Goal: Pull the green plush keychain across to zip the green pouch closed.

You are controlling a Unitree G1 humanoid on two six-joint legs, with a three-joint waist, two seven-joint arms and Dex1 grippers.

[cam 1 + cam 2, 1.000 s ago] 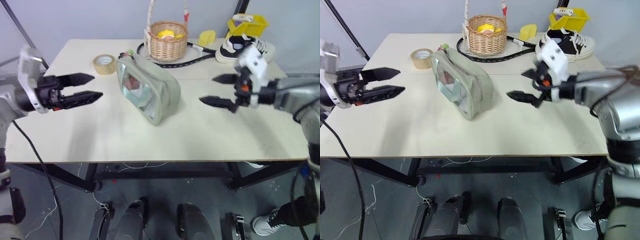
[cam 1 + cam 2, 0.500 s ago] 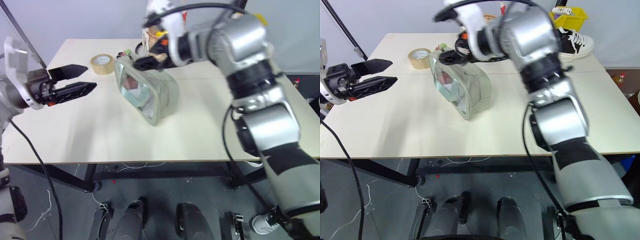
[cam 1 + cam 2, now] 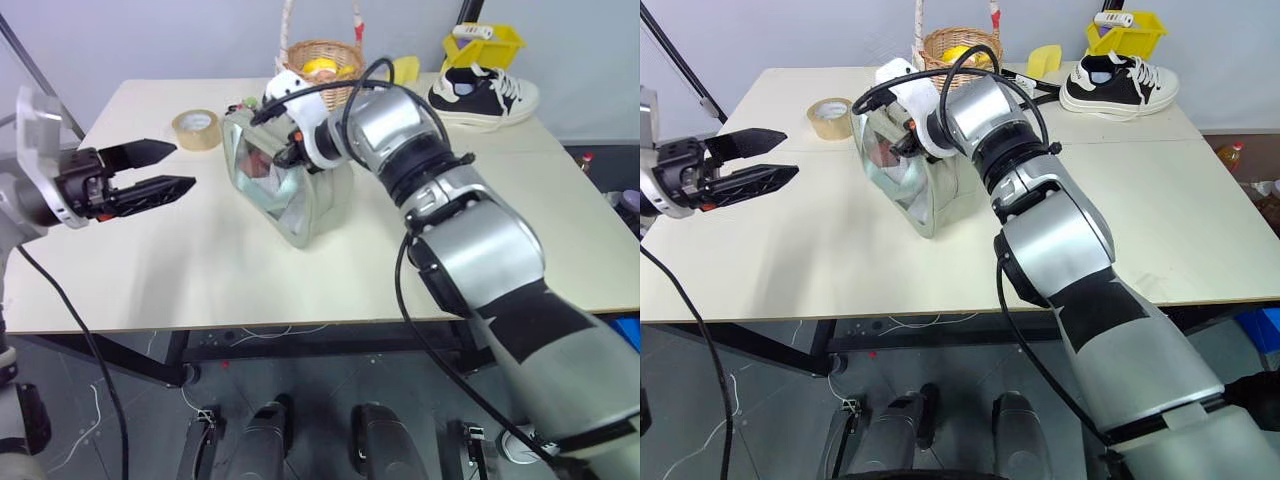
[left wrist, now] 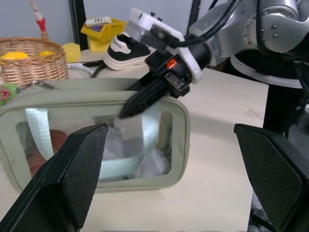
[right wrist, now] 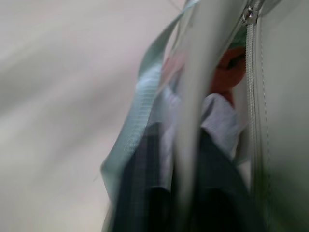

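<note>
Wicker basket (image 3: pixel 318 62), tape roll (image 3: pixel 195 128), sneaker (image 3: pixel 482 92)

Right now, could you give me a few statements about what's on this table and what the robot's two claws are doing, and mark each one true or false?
1. The right gripper is shut, its tip at the green pouch's upper edge. True.
2. The left gripper is clamped on the roll of tape. False: it is open and held in the air, apart from the tape.
3. A wicker basket stands behind the pouch. True.
4. The black-and-white sneaker lies inside the basket. False: it sits on the table's far right corner.
5. The pouch has a clear window panel. True.
</note>
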